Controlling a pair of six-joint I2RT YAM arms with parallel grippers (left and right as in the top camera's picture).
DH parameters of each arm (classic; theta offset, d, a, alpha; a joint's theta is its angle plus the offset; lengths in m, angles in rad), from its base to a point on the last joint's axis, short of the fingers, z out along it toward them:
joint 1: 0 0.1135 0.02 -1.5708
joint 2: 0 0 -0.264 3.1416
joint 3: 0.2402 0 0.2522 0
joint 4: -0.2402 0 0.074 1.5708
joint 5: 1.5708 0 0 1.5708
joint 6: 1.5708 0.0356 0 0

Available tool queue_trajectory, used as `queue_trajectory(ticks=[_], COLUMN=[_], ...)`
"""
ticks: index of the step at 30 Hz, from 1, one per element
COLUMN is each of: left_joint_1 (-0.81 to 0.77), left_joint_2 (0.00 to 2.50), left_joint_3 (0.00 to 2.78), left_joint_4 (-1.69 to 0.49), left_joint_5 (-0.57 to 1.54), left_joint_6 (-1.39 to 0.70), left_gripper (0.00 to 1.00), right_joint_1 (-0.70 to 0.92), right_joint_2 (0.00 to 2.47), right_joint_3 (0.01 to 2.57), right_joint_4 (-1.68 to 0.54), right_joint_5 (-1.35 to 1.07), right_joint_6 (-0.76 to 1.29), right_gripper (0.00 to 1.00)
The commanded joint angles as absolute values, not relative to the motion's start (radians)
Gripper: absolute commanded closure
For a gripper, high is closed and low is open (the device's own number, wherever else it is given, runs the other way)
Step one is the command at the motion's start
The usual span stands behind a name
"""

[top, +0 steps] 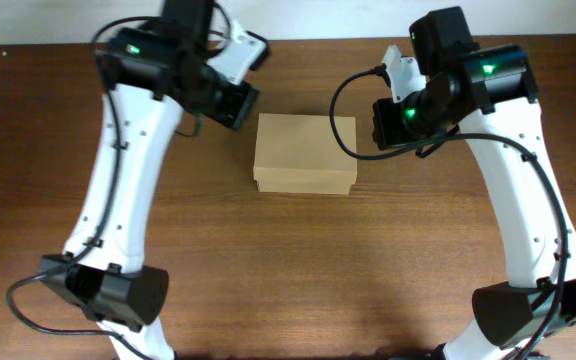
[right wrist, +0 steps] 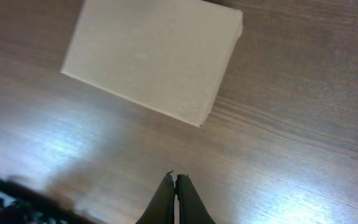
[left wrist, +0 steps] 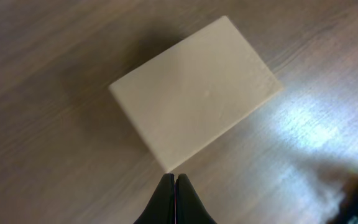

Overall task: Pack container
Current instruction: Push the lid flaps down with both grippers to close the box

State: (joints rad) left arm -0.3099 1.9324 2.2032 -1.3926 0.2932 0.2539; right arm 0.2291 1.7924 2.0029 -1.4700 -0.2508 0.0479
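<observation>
The container (top: pixel 305 152) sits in the middle of the wooden table (top: pixel 298 270), flat on its base with its lid (left wrist: pixel 197 93) down, so from here I can't see what it holds, if anything. Nothing touches it. The left gripper (left wrist: pixel 176 182) hangs just beside one corner, its fingers pressed together with nothing between them. The right gripper (right wrist: pixel 176 180) is likewise closed and empty, a little further off on the opposite side. My guess is that the lid is the matter in hand, either lifting it or pressing it home. Either way, I'd have one arm steady the box against a side wall while the other works the flap's edge, since light cardboard will likely slide on that smooth wood.
</observation>
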Motion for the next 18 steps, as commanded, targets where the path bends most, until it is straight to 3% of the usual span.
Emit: queue_trajectory(ticks=[1, 7, 18], left_joint_1=[-0.339, -0.344, -0.344], left_joint_2=[1.968, 1.969, 1.974], left_joint_3=[2.048, 1.818, 1.742], left_joint_4=[-1.322, -1.183, -1.098], left_joint_5=[0.235, 0.239, 0.239], left_joint_6=[0.212, 0.18, 0.18], left_gripper=[0.98, 0.98, 0.98], right_joint_1=[0.234, 0.27, 0.295], right_joint_2=[1.794, 1.799, 1.871], right_joint_3=[1.946, 1.79, 1.558], right_joint_4=[-1.447, -1.319, -1.098], right_joint_5=[-0.206, -0.218, -0.232], right_joint_6=[0.041, 0.041, 0.065], right_gripper=[0.96, 0.96, 0.96])
